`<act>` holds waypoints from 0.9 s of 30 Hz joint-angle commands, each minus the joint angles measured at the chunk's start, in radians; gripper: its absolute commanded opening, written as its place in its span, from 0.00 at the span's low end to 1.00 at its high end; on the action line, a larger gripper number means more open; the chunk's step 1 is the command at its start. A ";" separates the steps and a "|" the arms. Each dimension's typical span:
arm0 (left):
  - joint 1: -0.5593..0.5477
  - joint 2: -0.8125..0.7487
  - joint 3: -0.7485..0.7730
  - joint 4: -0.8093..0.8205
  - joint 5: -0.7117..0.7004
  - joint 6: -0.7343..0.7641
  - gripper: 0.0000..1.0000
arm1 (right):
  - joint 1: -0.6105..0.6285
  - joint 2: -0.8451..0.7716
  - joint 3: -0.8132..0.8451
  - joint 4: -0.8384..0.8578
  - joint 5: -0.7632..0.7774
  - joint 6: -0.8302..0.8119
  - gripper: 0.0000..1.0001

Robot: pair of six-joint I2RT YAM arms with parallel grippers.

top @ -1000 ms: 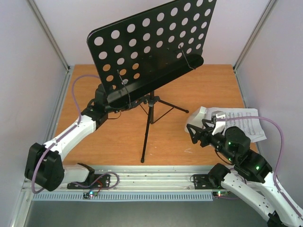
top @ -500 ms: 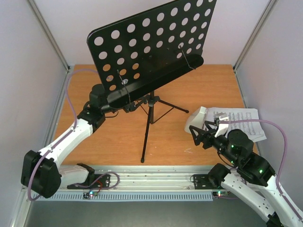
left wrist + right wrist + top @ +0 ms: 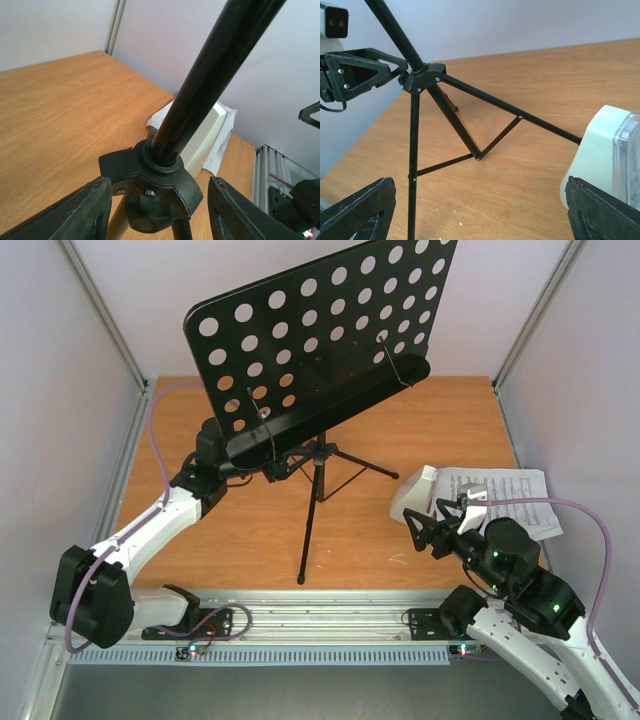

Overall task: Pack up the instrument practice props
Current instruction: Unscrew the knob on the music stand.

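Music stand [image 3: 318, 455] in black occupies the middle of the table [image 3: 250, 540], upright on its three spread legs [image 3: 308, 530], with its round-holed desk [image 3: 320, 330] tilted high above them. The left gripper [image 3: 280, 465] reaches in from the left at the height of the hub [image 3: 150, 175] where the legs join the post [image 3: 215, 65]. In the left wrist view its two fingers [image 3: 75, 210] are about half open, one on each side of the hub, with a gap showing only on the right, so they grip nothing. The right wrist view shows the same gripper as a black frame just left of the hub.

On the right side of the table, the white metronome [image 3: 415, 492] sits on the near left corner of the sheet of music [image 3: 510, 495], which lies flat with its printed side up. The right gripper [image 3: 425, 520] hovers just near of the metronome, pointing toward the far left. Its fingers [image 3: 360, 210] stand far apart in its own camera, with bare table and the tripod legs between them. The metronome shows at the right edge of that view, beyond the right finger, and whether that finger touches it cannot be told. One tripod leg points toward the metronome.
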 commanded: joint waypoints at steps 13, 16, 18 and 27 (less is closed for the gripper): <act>-0.019 -0.003 -0.011 -0.035 0.010 0.102 0.52 | 0.004 0.027 0.003 0.026 0.000 0.000 0.94; -0.023 0.001 -0.006 -0.051 -0.002 0.115 0.51 | 0.005 0.028 0.003 0.023 0.001 0.001 0.94; -0.026 0.002 -0.003 -0.058 -0.015 0.122 0.50 | 0.005 0.029 0.002 0.023 0.000 0.002 0.94; -0.036 0.008 0.019 -0.083 -0.078 0.131 0.40 | 0.005 0.028 0.007 0.021 -0.002 0.003 0.94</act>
